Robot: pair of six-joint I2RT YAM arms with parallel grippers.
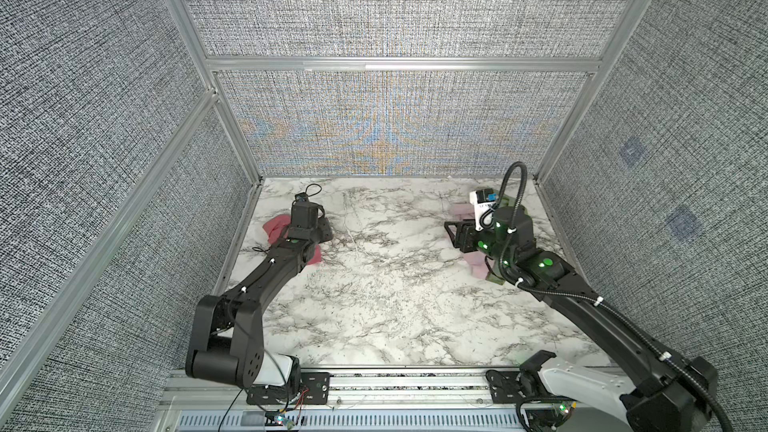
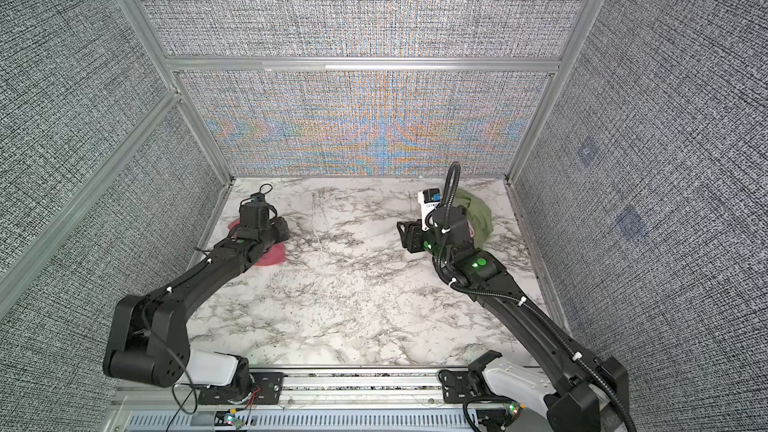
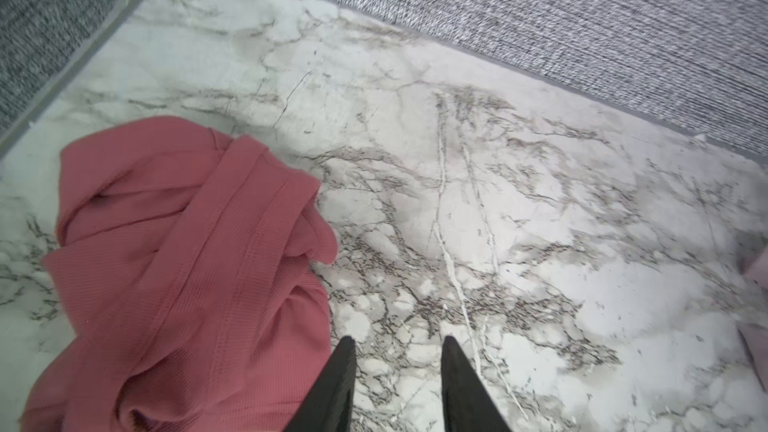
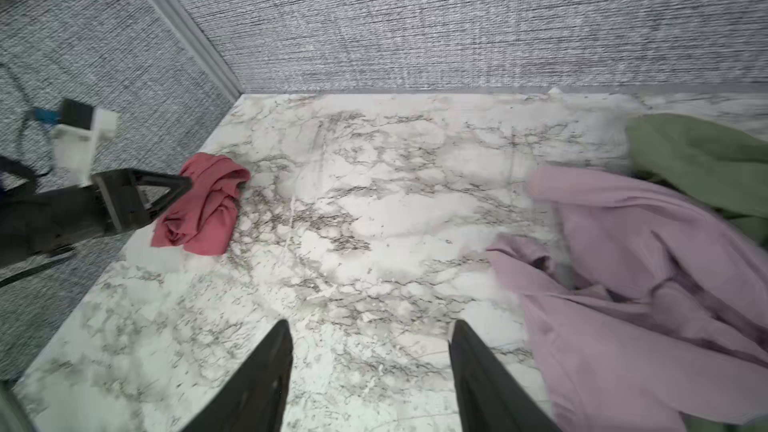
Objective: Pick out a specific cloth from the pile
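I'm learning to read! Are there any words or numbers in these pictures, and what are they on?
White mount on the right arm: one line of dark print, too small and blurred to read.
Nothing else in any view shows writing.

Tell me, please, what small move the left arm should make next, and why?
Probably lift the left gripper up and back: its jaws stand open and empty beside the crumpled rose-red fabric cloth, which already lies alone, well apart from the pale pink cloth and olive green cloth.
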